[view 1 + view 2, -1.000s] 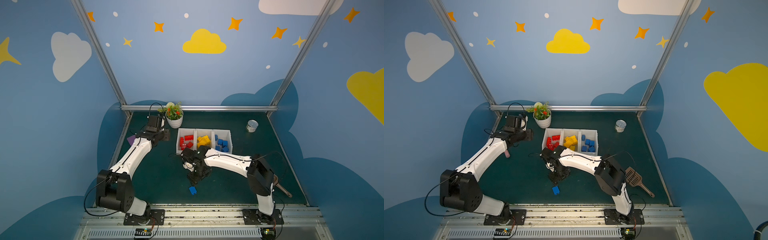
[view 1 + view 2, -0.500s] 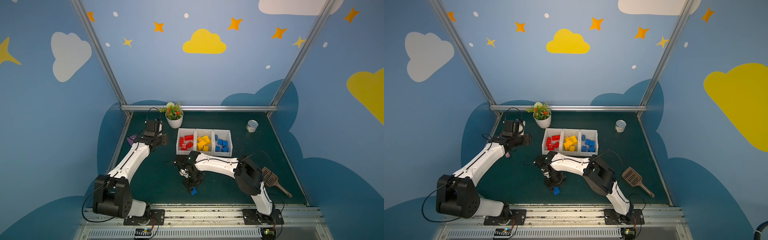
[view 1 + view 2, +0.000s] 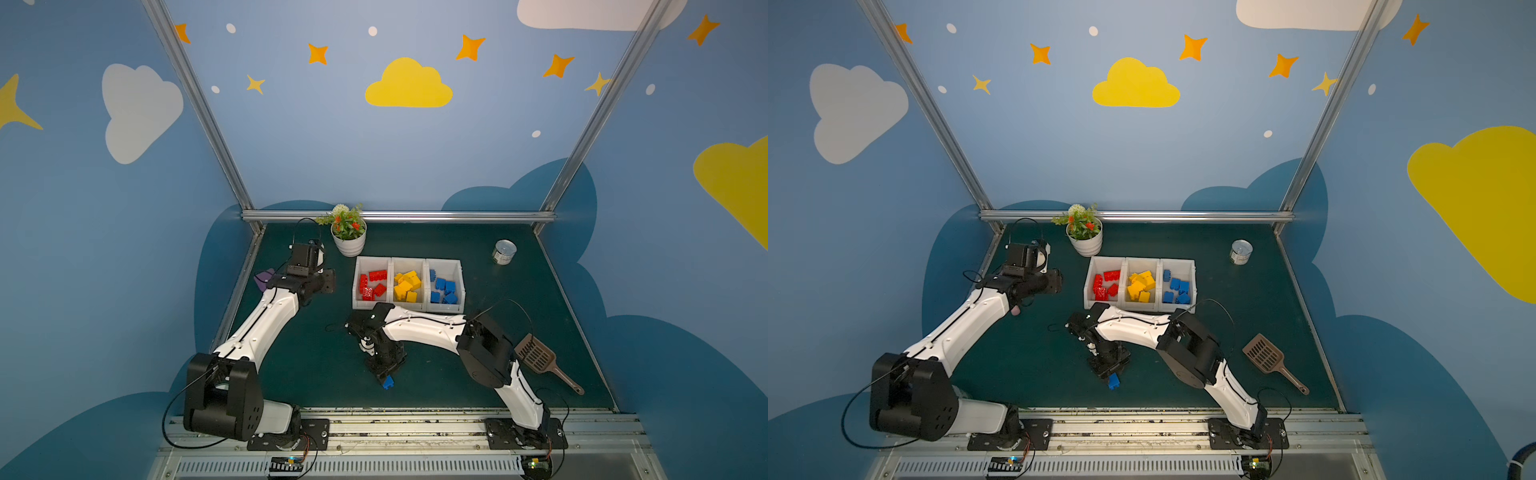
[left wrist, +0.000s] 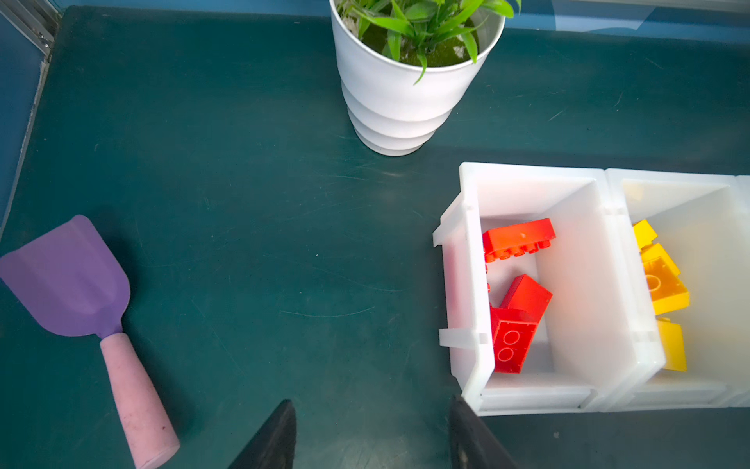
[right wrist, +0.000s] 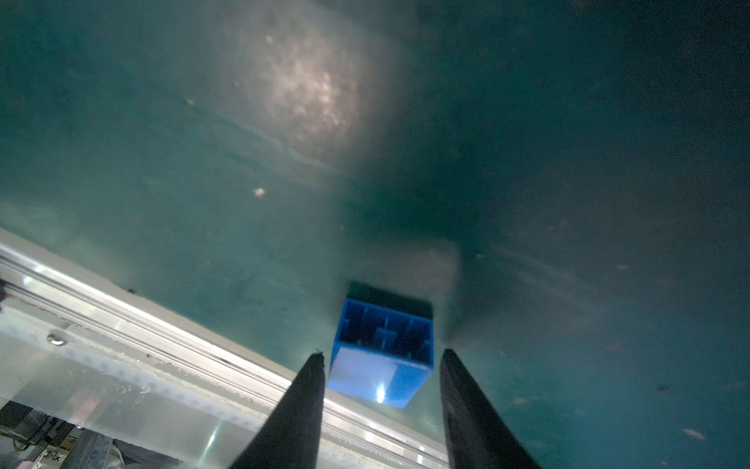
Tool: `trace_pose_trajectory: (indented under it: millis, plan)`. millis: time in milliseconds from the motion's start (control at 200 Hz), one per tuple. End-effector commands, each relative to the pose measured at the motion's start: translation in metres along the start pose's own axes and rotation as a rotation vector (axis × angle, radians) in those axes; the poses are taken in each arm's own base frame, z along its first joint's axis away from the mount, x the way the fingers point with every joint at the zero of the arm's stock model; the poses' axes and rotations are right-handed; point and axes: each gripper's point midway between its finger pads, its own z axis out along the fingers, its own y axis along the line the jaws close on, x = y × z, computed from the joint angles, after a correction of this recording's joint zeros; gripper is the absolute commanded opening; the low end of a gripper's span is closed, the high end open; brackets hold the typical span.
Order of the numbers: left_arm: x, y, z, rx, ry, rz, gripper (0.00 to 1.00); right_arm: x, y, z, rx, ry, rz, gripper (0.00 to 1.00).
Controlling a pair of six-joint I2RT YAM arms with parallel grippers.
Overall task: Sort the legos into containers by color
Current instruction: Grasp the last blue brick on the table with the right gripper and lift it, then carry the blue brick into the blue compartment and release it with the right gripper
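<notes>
Both top views show the right gripper (image 3: 384, 372) over a lone blue lego (image 3: 388, 382) on the mat (image 3: 316, 365), well apart from the containers (image 3: 408, 259) (each holding one colour). Only the right wrist view shows its fingers (image 5: 302, 406) flanking that lego, with a sliver of gap on each side and no pinch. The left wrist view shows the left gripper (image 4: 371, 402) spread and empty beside the red-filled bin (image 4: 466, 284).

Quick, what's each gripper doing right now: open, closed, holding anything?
Left gripper: open, holding nothing.
Right gripper: fingers either side of the blue brick; whether they grip it cannot be told.
</notes>
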Motion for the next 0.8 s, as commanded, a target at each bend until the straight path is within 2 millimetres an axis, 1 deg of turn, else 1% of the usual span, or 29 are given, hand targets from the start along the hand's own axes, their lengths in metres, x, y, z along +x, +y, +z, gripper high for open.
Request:
trace_pose_trajectory:
  millis: [0, 160, 290, 456, 641, 701, 796]
  plan:
    - [-0.003, 0.000, -0.004, 0.006, -0.019, 0.009, 0.60, 0.003, 0.000, 0.004, 0.018, 0.037, 0.010, 0.43]
    - [0.000, -0.001, -0.002, 0.007, -0.012, 0.011, 0.60, 0.003, 0.000, 0.004, 0.017, 0.040, 0.009, 0.32]
    - [0.000, 0.000, -0.001, 0.007, -0.012, 0.011, 0.60, 0.003, 0.000, 0.002, 0.023, 0.038, 0.011, 0.31]
    - [-0.001, -0.001, -0.002, 0.008, -0.015, 0.012, 0.61, 0.001, -0.003, -0.006, 0.038, 0.013, 0.003, 0.30]
    - [0.000, -0.002, -0.002, 0.013, -0.009, 0.007, 0.61, -0.003, -0.012, -0.032, 0.047, -0.054, -0.004, 0.30]
    - [0.001, -0.002, -0.002, 0.015, -0.007, 0.006, 0.61, -0.006, -0.019, -0.045, 0.046, -0.082, 0.005, 0.30]
    - [0.001, -0.002, -0.002, 0.017, -0.006, 0.003, 0.61, -0.010, -0.035, -0.065, 0.052, -0.129, 0.025, 0.31]
